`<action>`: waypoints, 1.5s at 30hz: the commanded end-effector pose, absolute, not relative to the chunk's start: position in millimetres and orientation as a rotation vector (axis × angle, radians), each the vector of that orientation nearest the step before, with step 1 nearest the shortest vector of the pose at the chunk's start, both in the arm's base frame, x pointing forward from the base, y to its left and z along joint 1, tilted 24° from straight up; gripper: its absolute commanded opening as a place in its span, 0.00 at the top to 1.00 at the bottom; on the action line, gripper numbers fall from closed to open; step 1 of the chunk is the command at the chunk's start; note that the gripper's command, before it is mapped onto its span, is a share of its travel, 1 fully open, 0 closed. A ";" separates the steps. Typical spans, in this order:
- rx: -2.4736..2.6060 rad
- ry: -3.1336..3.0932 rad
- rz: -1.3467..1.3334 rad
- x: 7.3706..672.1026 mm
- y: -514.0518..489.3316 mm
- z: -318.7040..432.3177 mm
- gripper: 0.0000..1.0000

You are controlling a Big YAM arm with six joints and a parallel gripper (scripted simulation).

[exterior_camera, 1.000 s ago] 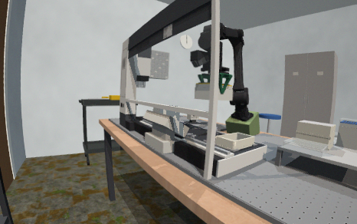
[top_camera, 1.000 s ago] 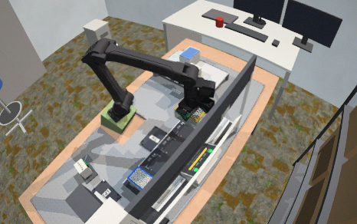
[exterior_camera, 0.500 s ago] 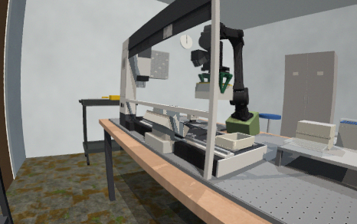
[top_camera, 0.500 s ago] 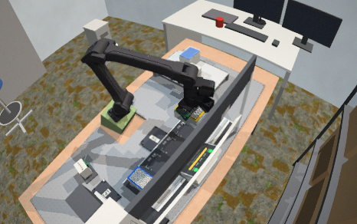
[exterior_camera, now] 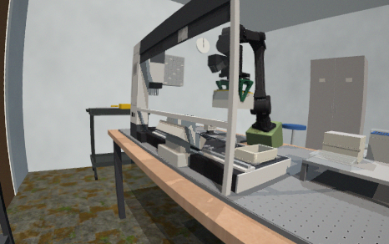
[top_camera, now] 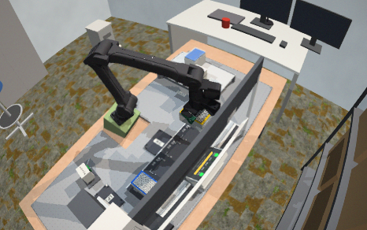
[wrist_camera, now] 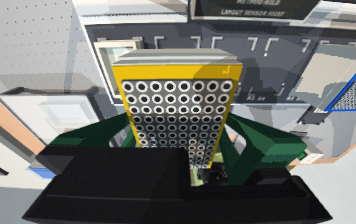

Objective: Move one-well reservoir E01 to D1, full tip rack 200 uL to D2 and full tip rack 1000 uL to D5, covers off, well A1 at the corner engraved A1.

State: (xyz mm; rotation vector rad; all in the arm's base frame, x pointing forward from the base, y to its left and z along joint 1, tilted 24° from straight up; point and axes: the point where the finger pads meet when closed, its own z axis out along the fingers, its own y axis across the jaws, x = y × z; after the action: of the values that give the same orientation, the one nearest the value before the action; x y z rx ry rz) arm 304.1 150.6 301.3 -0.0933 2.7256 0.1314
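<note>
Item: yellow tip rack (wrist_camera: 176, 112), cover off, pale tip rings filling its grid. You see it clamped between the green fingers of the gripper (top_camera: 195, 114), carried in the air above the handler deck (top_camera: 175, 143). Ahead of the gripper: a cream reservoir (wrist_camera: 111, 52) seated in a bracketed position. Off to the gripper's right: a blue-framed tip rack (top_camera: 143, 182), also on the deck.

From my station I note pale grey walls and a mottled brown-green carpet (top_camera: 59, 75) around the wood-edged bench (exterior_camera: 175, 190). Beyond its far corner stands a white office table (top_camera: 244, 39) bearing two monitors (top_camera: 320, 21), a keyboard (top_camera: 253, 33) and a red cup (top_camera: 225, 23). A grey cabinet (exterior_camera: 337, 100) and a wall clock (exterior_camera: 203, 45) occupy the far wall.
</note>
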 end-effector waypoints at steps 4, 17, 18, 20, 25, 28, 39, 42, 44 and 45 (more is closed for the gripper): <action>-0.097 2.679 0.160 309.2 153.6 323.2 1.00; -0.102 2.665 0.167 317.8 156.1 332.5 1.00; -0.097 2.679 0.160 309.7 153.7 323.4 1.00; -0.097 2.679 0.160 309.8 153.7 323.5 1.00; -0.097 2.679 0.160 309.9 153.7 323.5 1.00; -0.097 2.679 0.160 309.9 153.7 323.5 1.00; -0.100 2.694 0.147 316.4 151.7 295.7 1.00; -0.108 2.700 0.145 320.8 155.7 290.1 1.00; -0.108 2.700 0.145 320.8 155.7 290.1 1.00; -0.100 2.646 0.176 328.7 159.3 315.9 1.00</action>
State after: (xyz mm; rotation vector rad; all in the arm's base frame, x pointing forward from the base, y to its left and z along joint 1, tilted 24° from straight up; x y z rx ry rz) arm 313.1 153.2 278.1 -0.0968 2.7353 0.1257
